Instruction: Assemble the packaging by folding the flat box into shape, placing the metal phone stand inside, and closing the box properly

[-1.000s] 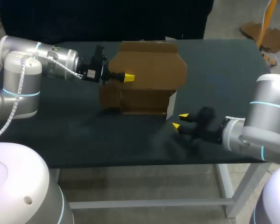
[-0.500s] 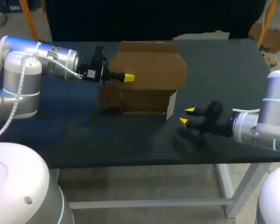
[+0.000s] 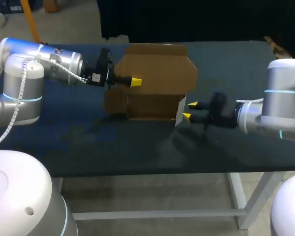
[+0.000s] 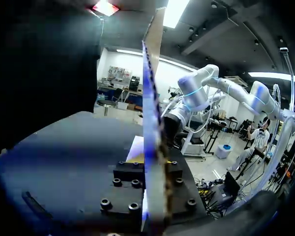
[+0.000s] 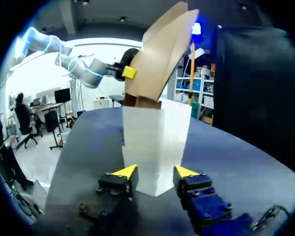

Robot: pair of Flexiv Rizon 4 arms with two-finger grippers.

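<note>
A brown cardboard box (image 3: 157, 73), partly folded, stands at the middle of the dark table (image 3: 113, 147). My left gripper (image 3: 135, 81) is shut on the left edge of the box's raised lid, which runs edge-on (image 4: 152, 123) between its fingers in the left wrist view. My right gripper (image 3: 189, 110) is open at the box's right front corner. A white flap (image 5: 155, 137) hangs there, and its lower corner sits between the yellow tips of the right gripper (image 5: 156, 173). The brown top (image 5: 157, 59) leans above it. No metal phone stand is in view.
The table's front strip and its right part (image 3: 236, 64) behind my right arm are bare dark surface. My left arm lies across the table's left side at box height.
My right gripper has moved up and left from the table's front toward the box, ending at the white flap. The left arm and the box have stayed put.
</note>
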